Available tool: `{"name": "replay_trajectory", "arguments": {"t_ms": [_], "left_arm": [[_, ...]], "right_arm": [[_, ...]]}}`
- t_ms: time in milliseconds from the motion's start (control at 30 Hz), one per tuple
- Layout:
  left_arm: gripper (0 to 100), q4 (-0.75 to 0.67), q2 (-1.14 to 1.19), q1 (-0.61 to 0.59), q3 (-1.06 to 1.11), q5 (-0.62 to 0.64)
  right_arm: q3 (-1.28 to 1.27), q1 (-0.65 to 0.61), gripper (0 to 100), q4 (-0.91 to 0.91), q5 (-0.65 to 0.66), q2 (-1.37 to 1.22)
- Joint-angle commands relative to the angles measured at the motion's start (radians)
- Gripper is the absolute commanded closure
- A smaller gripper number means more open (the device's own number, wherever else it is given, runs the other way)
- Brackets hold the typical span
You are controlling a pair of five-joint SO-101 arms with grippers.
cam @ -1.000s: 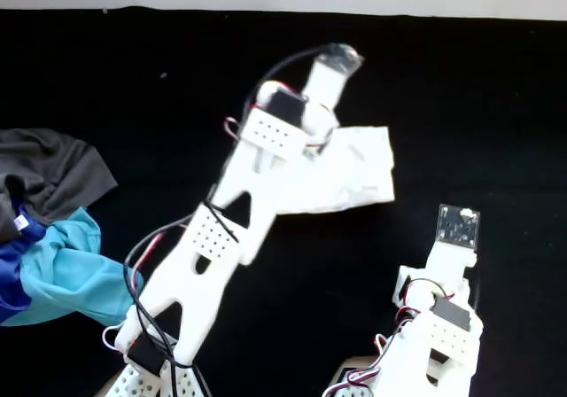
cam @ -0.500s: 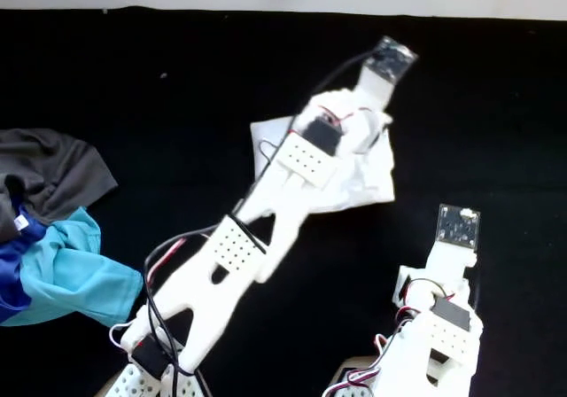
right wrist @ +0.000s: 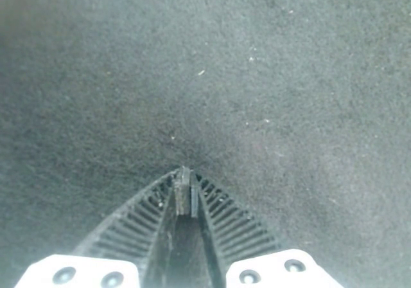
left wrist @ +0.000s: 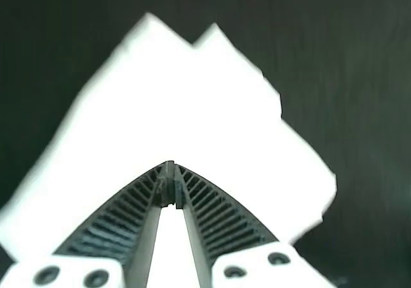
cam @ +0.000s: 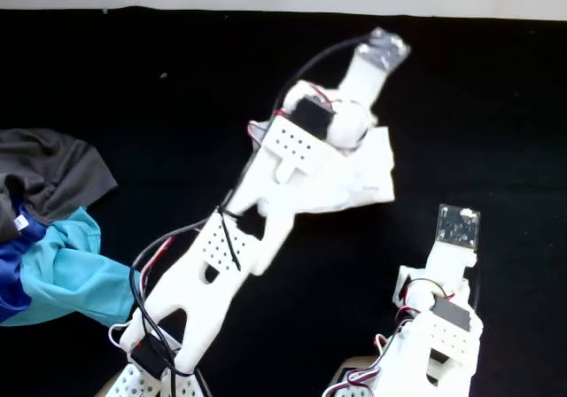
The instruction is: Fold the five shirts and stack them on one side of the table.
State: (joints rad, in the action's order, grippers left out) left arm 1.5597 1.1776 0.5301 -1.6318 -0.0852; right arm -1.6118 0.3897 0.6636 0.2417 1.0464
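Observation:
A folded white shirt (cam: 368, 171) lies on the black table, right of centre, and spreads pale under the fingers in the left wrist view as the white shirt (left wrist: 192, 108). My left arm (cam: 292, 149) stretches across it from the near left. My left gripper (left wrist: 169, 167) is shut, its tips meeting well above the cloth, and I see no fabric pinched between them. At the left edge is a heap of a grey shirt (cam: 53, 171), a teal shirt (cam: 75, 273) and a blue shirt (cam: 11, 273). My right gripper (right wrist: 184, 175) is shut and holds nothing over bare table.
The right arm (cam: 443, 317) stands at the near right corner, apart from the white shirt. The black table (cam: 133, 69) ends at a pale wall along the far edge.
The left arm swung right and farther out over the white shirt, then drew slightly back left. The shirt kept its shape and the right arm stayed still.

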Motion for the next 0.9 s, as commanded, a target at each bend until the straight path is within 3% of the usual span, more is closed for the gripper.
{"name": "replay_trajectory", "arguments": {"t_ms": [0, 233, 467, 667, 867], "left_arm": [[99, 0.071, -0.015, 0.068, -0.035, 0.005], [99, 0.043, 0.097, 0.206, -0.035, 0.006], [99, 0.044, 0.091, 0.252, -0.035, 0.006], [99, 0.081, -0.056, 0.242, -0.035, 0.006], [99, 0.087, -0.108, 0.133, -0.035, 0.006]], "right_arm": [[-0.013, -0.007, 99.1, -0.022, -0.002, 0.002], [-0.013, -0.007, 99.1, -0.022, -0.002, 0.002], [-0.013, -0.007, 99.1, -0.022, -0.002, 0.002], [-0.013, -0.007, 99.1, -0.022, -0.002, 0.002], [-0.013, -0.007, 99.1, -0.022, -0.002, 0.002]]}}
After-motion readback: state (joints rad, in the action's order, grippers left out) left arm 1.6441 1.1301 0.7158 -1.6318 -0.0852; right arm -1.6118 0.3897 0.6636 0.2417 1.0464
